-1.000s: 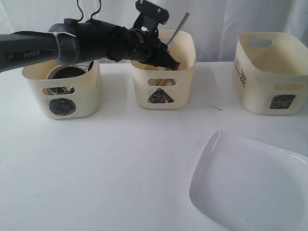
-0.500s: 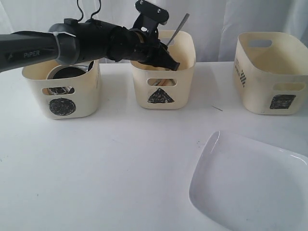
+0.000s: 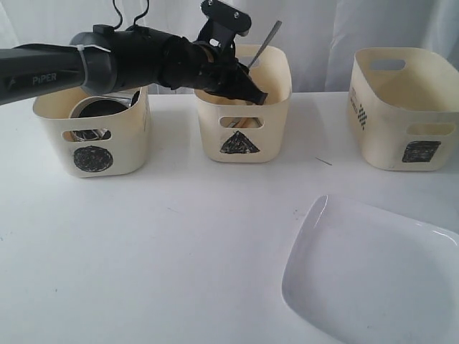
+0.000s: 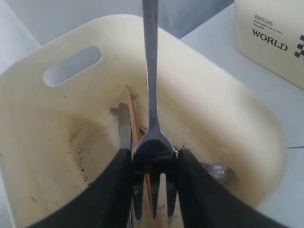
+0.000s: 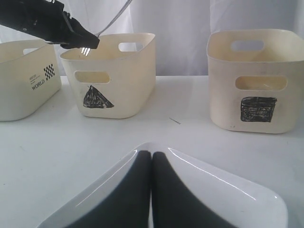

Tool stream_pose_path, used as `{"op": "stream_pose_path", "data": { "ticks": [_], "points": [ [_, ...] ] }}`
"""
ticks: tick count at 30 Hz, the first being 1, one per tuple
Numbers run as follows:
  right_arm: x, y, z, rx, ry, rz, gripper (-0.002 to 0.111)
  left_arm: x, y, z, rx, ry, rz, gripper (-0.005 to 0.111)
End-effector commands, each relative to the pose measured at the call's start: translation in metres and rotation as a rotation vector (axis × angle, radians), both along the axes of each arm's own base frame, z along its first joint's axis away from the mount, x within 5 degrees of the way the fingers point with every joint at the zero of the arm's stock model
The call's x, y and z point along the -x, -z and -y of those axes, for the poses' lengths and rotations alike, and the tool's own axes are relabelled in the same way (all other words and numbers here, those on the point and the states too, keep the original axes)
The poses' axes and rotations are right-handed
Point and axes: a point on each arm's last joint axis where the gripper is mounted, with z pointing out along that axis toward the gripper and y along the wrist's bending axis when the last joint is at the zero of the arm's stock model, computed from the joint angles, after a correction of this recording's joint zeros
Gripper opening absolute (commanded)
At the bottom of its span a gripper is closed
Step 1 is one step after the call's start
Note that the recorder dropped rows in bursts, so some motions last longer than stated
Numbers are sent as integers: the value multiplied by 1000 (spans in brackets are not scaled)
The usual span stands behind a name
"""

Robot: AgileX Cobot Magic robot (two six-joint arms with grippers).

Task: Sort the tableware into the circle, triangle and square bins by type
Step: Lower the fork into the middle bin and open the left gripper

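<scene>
My left gripper (image 3: 255, 94) is shut on the metal fork (image 3: 266, 40) over the triangle bin (image 3: 276, 122), with the handle sticking up and back. In the left wrist view the fingers (image 4: 114, 180) clamp the fork (image 4: 151, 85) at its neck, tines down. Under it in the bin lie wooden chopsticks (image 4: 132, 111), a knife (image 4: 123, 128) and a spoon (image 4: 217, 172). The circle bin (image 3: 50, 136) holds steel ware (image 3: 97, 107). The square bin (image 3: 391, 122) stands at the right. My right gripper (image 5: 151, 159) is shut with nothing in it, over the large white plate (image 5: 228, 194).
The three bins stand in a row along the back of the white table, against a white curtain. The plate (image 3: 373, 279) lies at the front right. The left arm (image 3: 107, 61) stretches across above the circle bin.
The left arm has barely moved, and the fork stays held over the triangle bin. Nothing else has moved.
</scene>
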Motion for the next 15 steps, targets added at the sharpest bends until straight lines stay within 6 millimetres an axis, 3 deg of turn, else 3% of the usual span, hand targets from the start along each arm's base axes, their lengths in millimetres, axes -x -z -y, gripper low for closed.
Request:
{"op": "stream_pose_path", "data": {
  "ticks": [1,15],
  "points": [
    [0,1,0,7,3,5,0,2,-11,-1,23,-5,12,28],
    [0,1,0,7,3,5,0,3,-15,-2,48,-17,4,31]
  ]
}}
